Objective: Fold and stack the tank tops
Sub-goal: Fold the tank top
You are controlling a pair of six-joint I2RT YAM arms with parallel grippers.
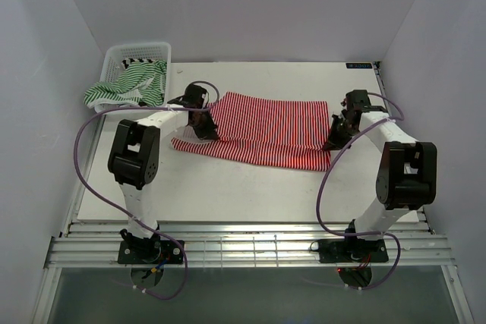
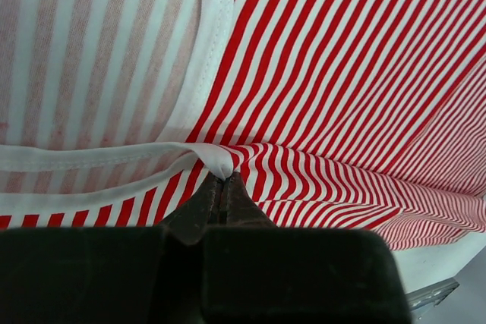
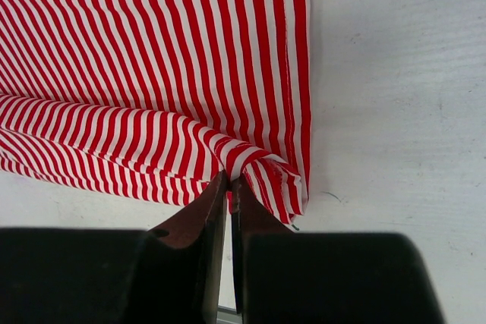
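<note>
The white table (image 1: 228,195) carries most of what matters. The red-and-white tank top (image 1: 266,130) is spread across its middle, lying from 9 to 3 o'clock, its near edge doubled up in a loose ridge. That ridge looks like the start of a lengthwise fold, which would explain why the two arms hold opposite ends: lifted together, the cloth should stay taut and level as it goes over. At 10 o'clock sits the white mesh basket (image 1: 121,52), with the green-and-white tank top (image 1: 129,85) spilling over its rim onto the table and a bit of the black-and-white tank top (image 1: 139,61) showing inside. The green one lies near the red top's 9 o'clock end but apart from it. I'd judge it the likeliest snag for that arm, along with the purple cables (image 1: 91,149) looping beside the bases. The left gripper (image 2: 222,180) is pinched tight on the white binding there; the right gripper (image 3: 230,180) is clamped on a fold at the hem corner at 3 o'clock.
</note>
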